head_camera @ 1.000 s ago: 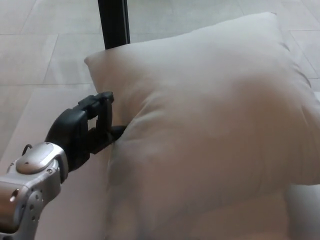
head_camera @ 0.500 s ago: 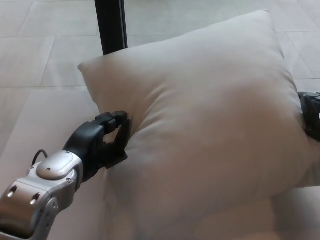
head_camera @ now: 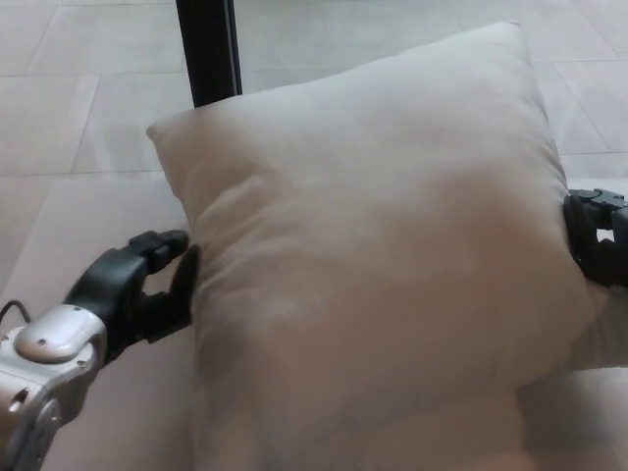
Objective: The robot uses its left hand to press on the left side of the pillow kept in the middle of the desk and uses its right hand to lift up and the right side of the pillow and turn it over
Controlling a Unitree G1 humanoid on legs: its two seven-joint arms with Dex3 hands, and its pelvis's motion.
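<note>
starting at the far left, the left hand point(head_camera: 137, 289) is seen coming in low, its silver forearm point(head_camera: 44, 368) trailing off the bottom corner. its fingers are curled round toward each other with a small gap between them, and nothing is gripped; the fingertips point(head_camera: 186, 280) are set right against the left edge of the pillow point(head_camera: 373, 265), more beside it than pressing down on top.

the pillow itself fills most of the view. it's plain off-white, puffy, tipped up so its broad face is turned toward the camera, with one corner pointing up-left near a black post point(head_camera: 208, 49) and another up at the top right. pale desk surface point(head_camera: 88, 226) is seen under and to the left of it, tiled floor beyond.

at the far right edge only a sliver of the right hand point(head_camera: 596, 235) is shown, touching the pillow's right side. whether those fingers are clamped on the fabric can't be told, too much is cut off.

progress-wise, the flip looks to be partway: the pillow is judged to be raised off the desk rather than lying flat, but it isn't laid over yet, so finishing the turn and settling it down is what's left.

no brand, tag or writing can be read anywhere.
</note>
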